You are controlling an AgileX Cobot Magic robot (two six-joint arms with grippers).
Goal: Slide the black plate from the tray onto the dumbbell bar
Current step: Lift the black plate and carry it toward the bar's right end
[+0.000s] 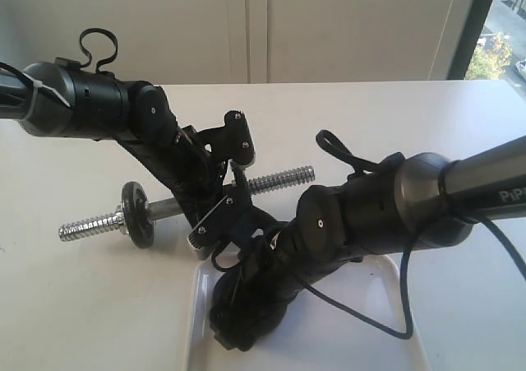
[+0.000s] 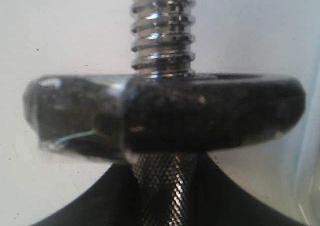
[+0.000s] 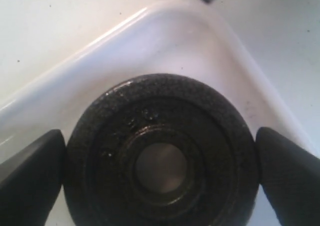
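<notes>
1. The black plate (image 3: 160,93) is dull black metal with a rough, bumpy skin.
2. The tray (image 3: 165,30) is white, smooth and shiny.
3. The dumbbell bar (image 2: 162,30) is shiny silver metal, ridged at the end and criss-cross rough in the middle.
4. The bench (image 1: 370,116) is white and matt.
5. The pincer fingers (image 3: 287,176) are dark and finely grainy.
</notes>
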